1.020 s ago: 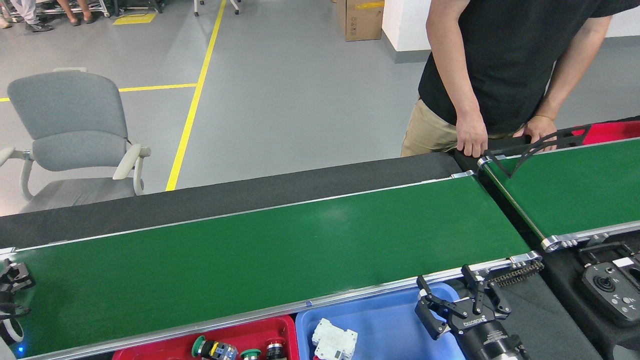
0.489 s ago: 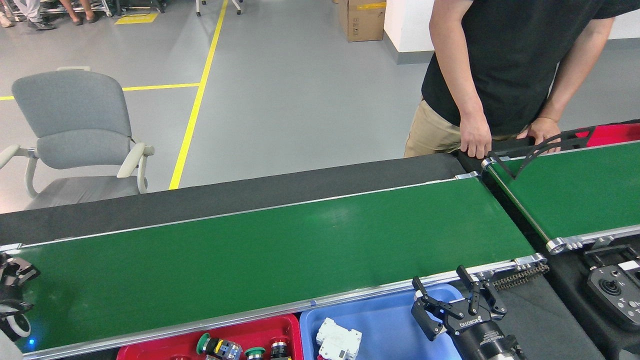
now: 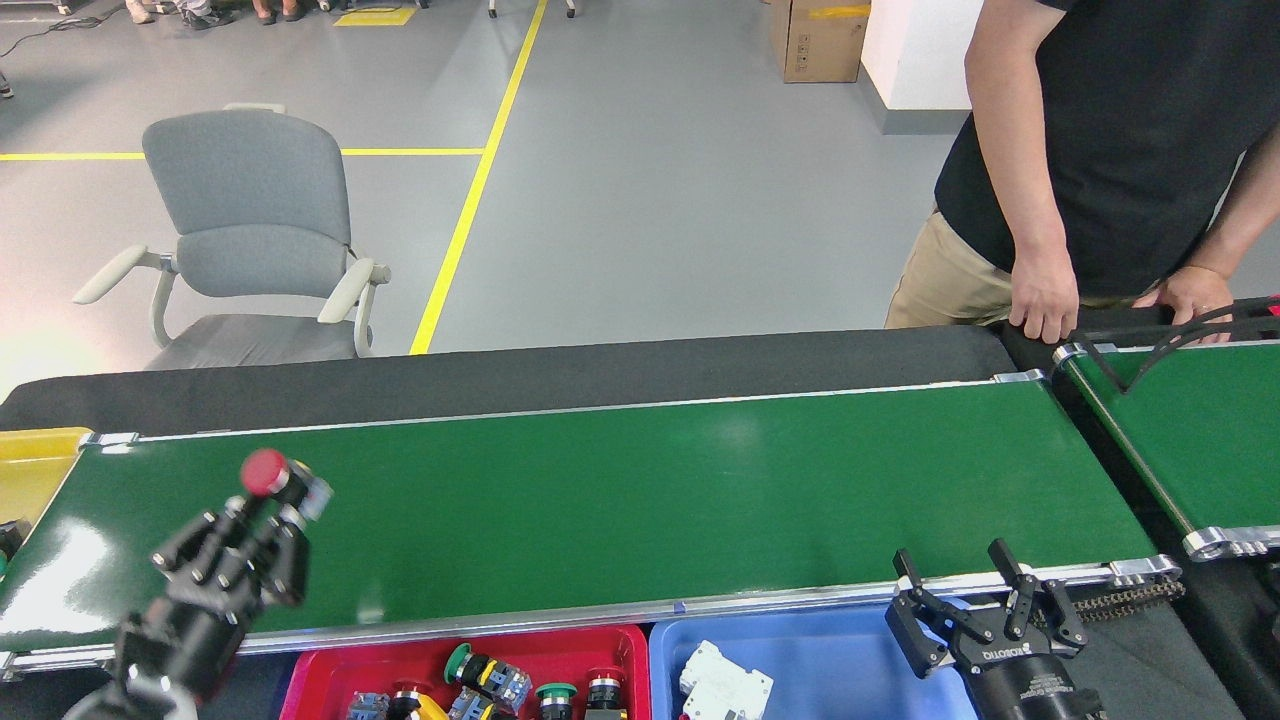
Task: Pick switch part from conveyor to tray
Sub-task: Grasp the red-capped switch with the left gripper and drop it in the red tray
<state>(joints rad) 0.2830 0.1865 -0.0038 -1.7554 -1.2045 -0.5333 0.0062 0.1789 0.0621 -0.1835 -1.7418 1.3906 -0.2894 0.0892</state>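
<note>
The conveyor (image 3: 620,490) is the long dark-green belt with silver rails across the middle of the head view. My left gripper (image 3: 268,510) is over its left end, shut on a switch part (image 3: 280,482) with a red round cap and a grey body, held above the belt. My right gripper (image 3: 970,600) stands open at the lower right, just in front of the belt's near rail and over the blue tray (image 3: 830,665), with nothing between its fingers. The red tray (image 3: 330,670) below the near rail holds several switch parts with green and red caps.
A white breaker block (image 3: 725,690) lies in the blue tray. A second green belt (image 3: 1200,430) angles off at the right. A person stands behind it with a hand (image 3: 1045,300) on the table edge. A yellow bin (image 3: 30,470) sits far left; a grey chair (image 3: 250,240) stands behind.
The view has swung to the left. My left arm has come in from the left edge and now holds the red-capped switch part up over the belt. My right gripper stays open.
</note>
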